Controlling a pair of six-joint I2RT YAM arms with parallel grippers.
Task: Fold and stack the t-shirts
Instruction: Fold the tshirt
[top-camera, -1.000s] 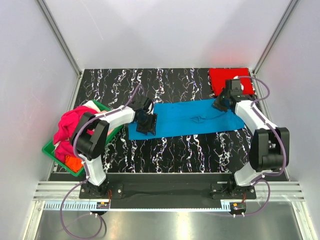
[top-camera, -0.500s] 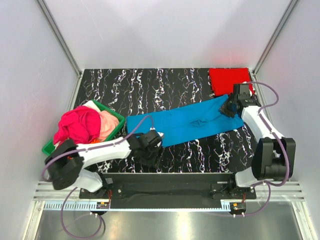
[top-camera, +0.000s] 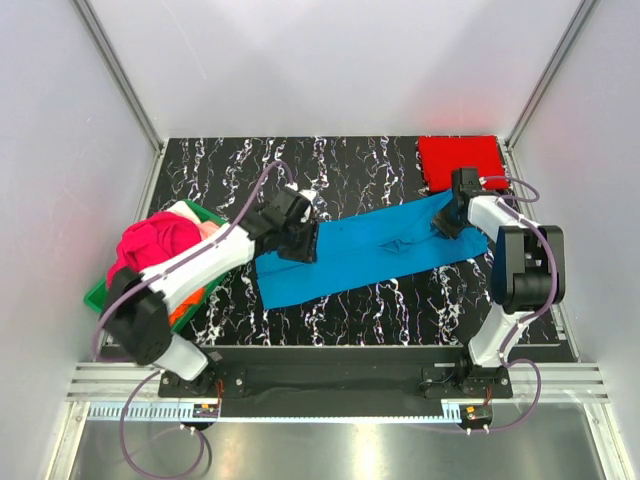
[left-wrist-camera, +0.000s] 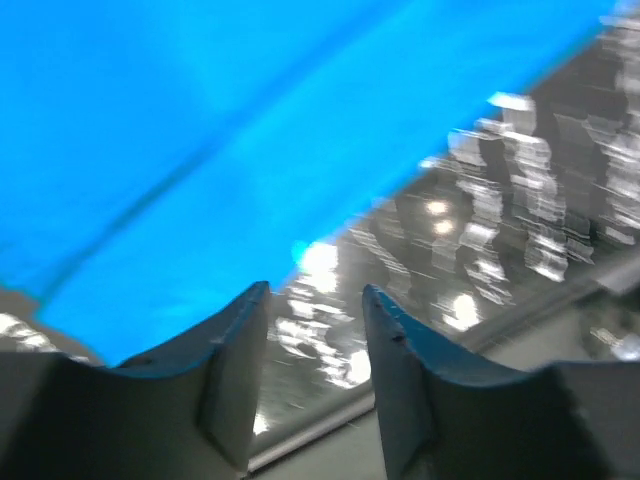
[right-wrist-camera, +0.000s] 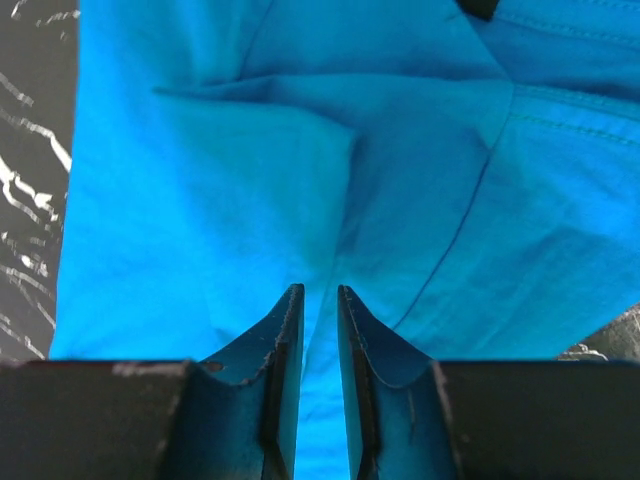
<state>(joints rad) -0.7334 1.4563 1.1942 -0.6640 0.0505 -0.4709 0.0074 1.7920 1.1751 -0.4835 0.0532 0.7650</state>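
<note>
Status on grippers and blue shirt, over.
Left gripper open, empty, at left end of blue t-shirt. Right gripper narrow over its right end, grip unclear. Red t-shirt folded back right. Nothing in the way.

Colours: table (top-camera: 350, 165) is black marble with white veining. Long t-shirt (top-camera: 370, 255) across the middle is bright blue. Folded one (top-camera: 462, 160) at the far right corner is red. Basket (top-camera: 92, 297) is green, holding magenta-pink (top-camera: 150, 250) and orange (top-camera: 180, 306) cloth.

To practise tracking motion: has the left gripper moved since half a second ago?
Yes. The left gripper has moved away from the table's near edge, toward the far side, to the blue t-shirt's left end.
</note>
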